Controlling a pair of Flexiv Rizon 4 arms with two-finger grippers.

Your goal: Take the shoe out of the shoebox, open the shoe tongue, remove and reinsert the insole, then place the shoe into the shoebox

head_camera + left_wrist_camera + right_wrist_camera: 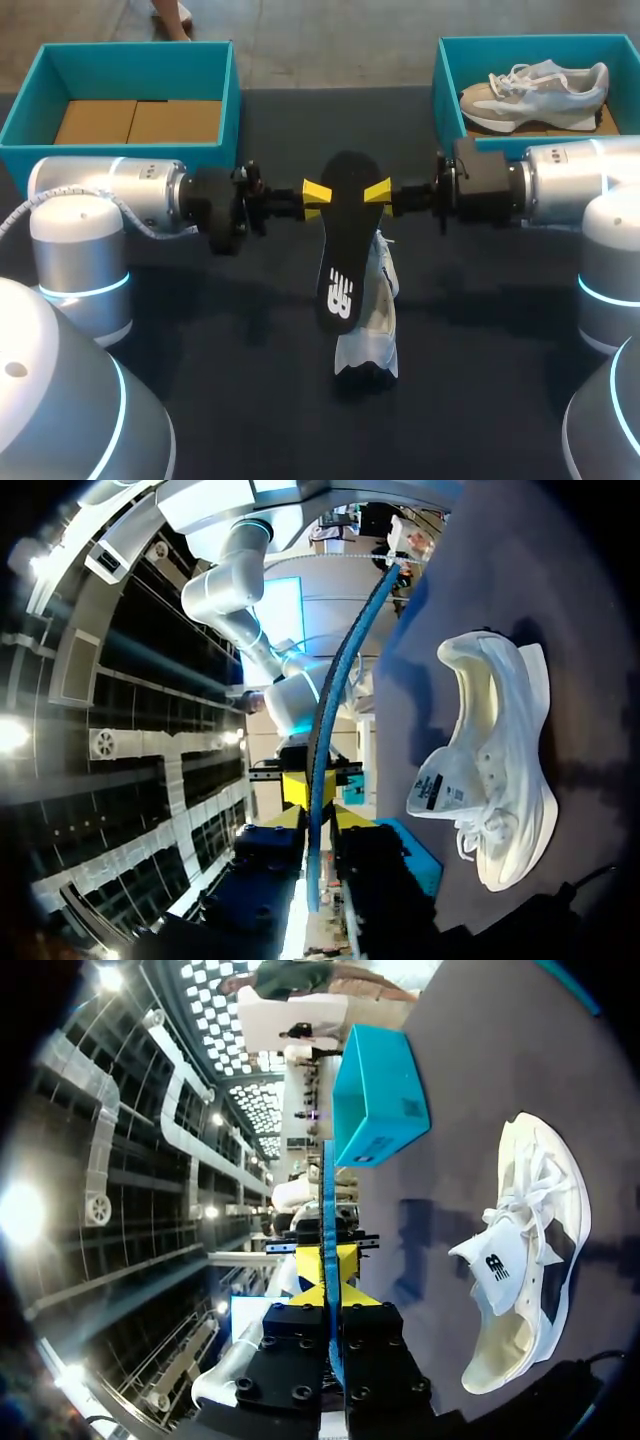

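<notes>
**Feeding the insole back into the shoe**

Nearest the robot, the white shoe [375, 330] lies on the dark worktop [230, 350]. In the wrist views its tongue is folded out and its mouth gapes, so the opening looks ready.

Directly above it hangs the black insole [340, 250], long axis running near to far and well clear of the shoe. The left pincer [315, 197] is clamped on one long edge and the right pincer [378, 192] on the opposite edge. Each wrist view shows the insole edge-on between that pincer's yellow tips.

The insole looks to be out, and reinserting it is the step in hand. It would go best with one pincer letting go to steady the shoe at the heel. The other can then tip the insole toe-first into the mouth and slide it forward at a low angle. The foam will likely buckle if pushed from the far end, so grip near the leading half and press the heel down last.

Farthest off, the left box [120, 65] stands empty, probably the shoe's place afterwards. The right box [450, 70] holds a second shoe [535, 85].
</notes>
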